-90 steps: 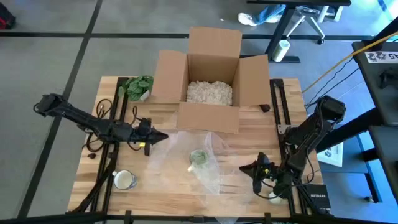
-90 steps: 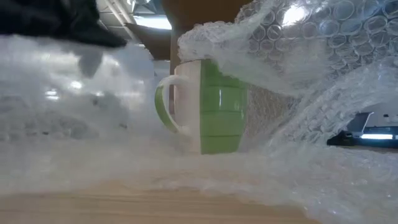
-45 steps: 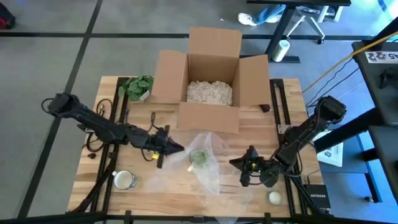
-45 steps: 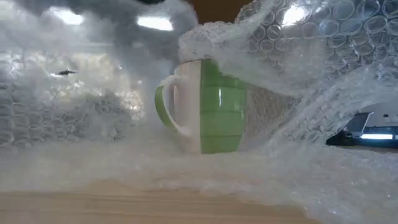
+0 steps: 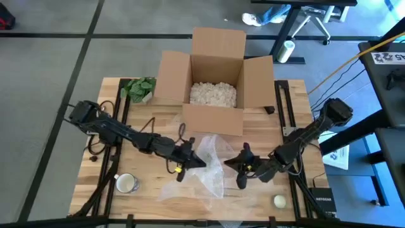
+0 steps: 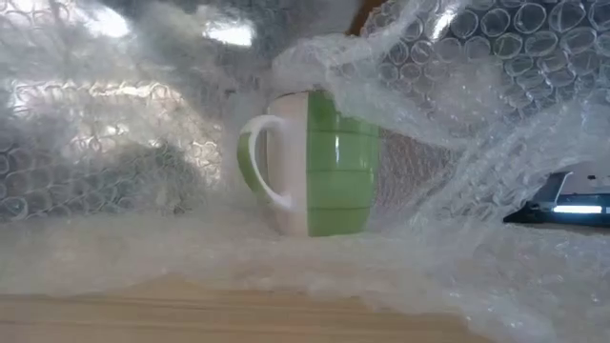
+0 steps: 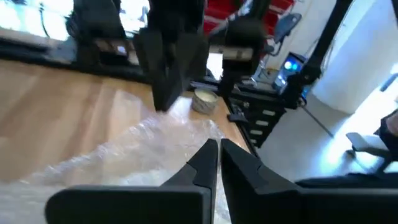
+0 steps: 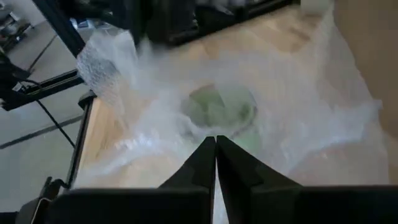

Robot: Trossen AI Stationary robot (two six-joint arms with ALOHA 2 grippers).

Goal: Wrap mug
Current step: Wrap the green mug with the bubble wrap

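Green-and-white striped ceramic mug (image 6: 315,162) stands upright near the middle of the wooden table (image 5: 114,136), on a sheet of clear bubble wrap (image 5: 212,171). From the low view, wrap is draped over its rim and down the side away from the handle; the handle side looks uncovered.

Left gripper (image 5: 193,161) sits just beside the mug. In its wrist view the 2 fingers (image 7: 208,162) are pressed together over the wrap; I judge a fold of film is pinched between them, but you cannot confirm that from these views.

Right gripper (image 5: 240,166) sits near the mug on the opposite side, fingers (image 8: 208,165) together, aimed at the mug through the film. Whether it has wrap in its grip cannot be told.

Step in hand, as I read it: closing the sheet around the mug.

- Carry the left edge up and over the handle, not across the table, so the mug is not dragged or tipped.
- Keep the right side anchored so the sheet stays taut.
- Overlap the 2 edges on top.

Open cardboard box of white packing fill (image 5: 214,94) waits at the table's far edge.
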